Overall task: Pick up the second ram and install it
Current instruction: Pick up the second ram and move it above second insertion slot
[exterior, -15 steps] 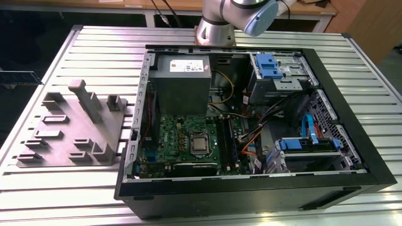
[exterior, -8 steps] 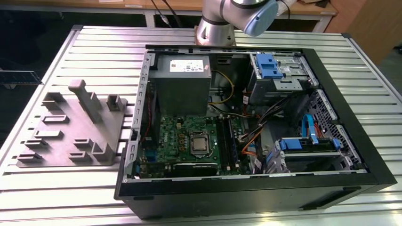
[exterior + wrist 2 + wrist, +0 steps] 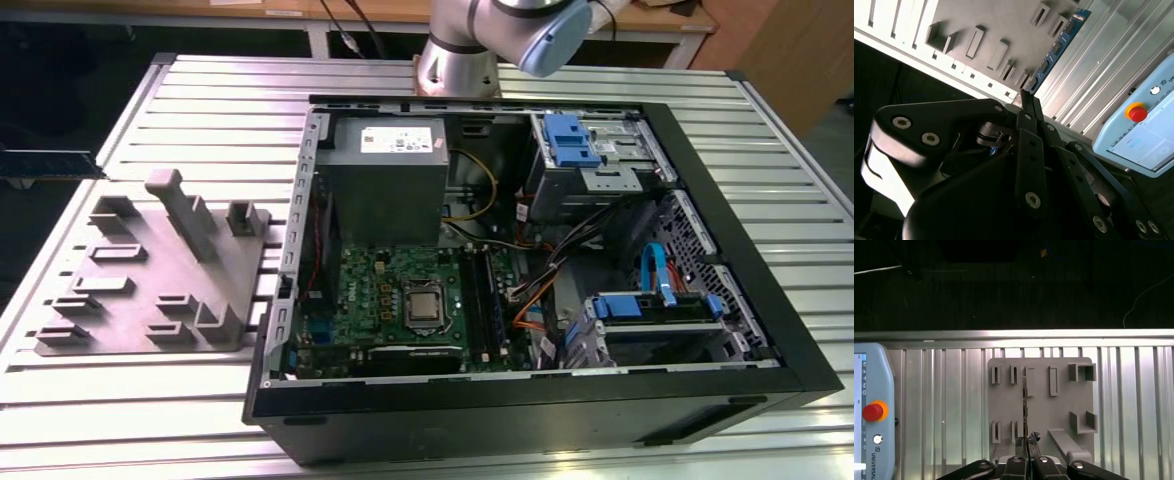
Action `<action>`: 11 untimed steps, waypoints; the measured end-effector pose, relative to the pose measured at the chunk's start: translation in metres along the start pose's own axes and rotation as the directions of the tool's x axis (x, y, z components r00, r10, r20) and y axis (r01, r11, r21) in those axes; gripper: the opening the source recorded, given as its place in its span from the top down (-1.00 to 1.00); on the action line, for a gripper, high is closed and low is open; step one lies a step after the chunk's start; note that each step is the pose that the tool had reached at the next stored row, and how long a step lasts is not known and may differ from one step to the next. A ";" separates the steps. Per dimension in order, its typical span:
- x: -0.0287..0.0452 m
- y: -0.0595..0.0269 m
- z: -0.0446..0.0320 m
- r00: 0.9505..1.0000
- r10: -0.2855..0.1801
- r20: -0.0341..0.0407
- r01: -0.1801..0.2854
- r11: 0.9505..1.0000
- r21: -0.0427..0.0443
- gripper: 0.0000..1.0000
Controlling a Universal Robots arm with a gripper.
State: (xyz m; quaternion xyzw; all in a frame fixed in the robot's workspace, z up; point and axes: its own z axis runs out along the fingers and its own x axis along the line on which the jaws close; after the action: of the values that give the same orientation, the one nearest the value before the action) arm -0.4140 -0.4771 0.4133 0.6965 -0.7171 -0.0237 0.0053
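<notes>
My gripper [image 3: 1027, 446] is shut on one end of the second ram [image 3: 1025, 405], a slim dark board seen edge-on and reaching out from the fingertips. It hangs above the grey moulded tray [image 3: 1064, 390], over the slots near the tray's middle. In the second wrist view the ram [image 3: 1056, 47] shows its blue-green face with small black chips, running from the gripper [image 3: 1026, 96] toward the tray [image 3: 1004, 20]. The exterior view has the tray [image 3: 134, 290] on the table at the left, beside the open computer case [image 3: 754, 290] with its green motherboard [image 3: 387, 290].
A teach pendant [image 3: 871, 410] with a red stop button [image 3: 1137, 112] lies on the ribbed metal table [image 3: 1134, 405] beside the tray. Cables, a power supply [image 3: 387, 150] and blue drive brackets crowd the case. A dark green strip [image 3: 47, 162] pokes in at the exterior view's left edge.
</notes>
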 end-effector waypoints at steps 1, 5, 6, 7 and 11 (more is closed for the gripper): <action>-0.0001 -0.0027 -0.0001 1.000 0.000 0.000 0.000 1.000 0.000 0.77; -0.0005 -0.0172 -0.0007 1.000 0.000 0.000 0.000 1.000 0.000 0.77; -0.0006 -0.0205 -0.0008 1.000 0.000 0.000 0.000 1.000 0.000 0.77; -0.0007 -0.0237 -0.0010 1.000 0.000 0.000 0.000 1.000 0.000 0.77; -0.0012 -0.0403 -0.0017 1.000 0.000 0.000 0.000 1.000 0.000 0.77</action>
State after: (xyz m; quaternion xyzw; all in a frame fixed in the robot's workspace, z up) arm -0.3737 -0.4771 0.4133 0.6965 -0.7171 -0.0237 0.0053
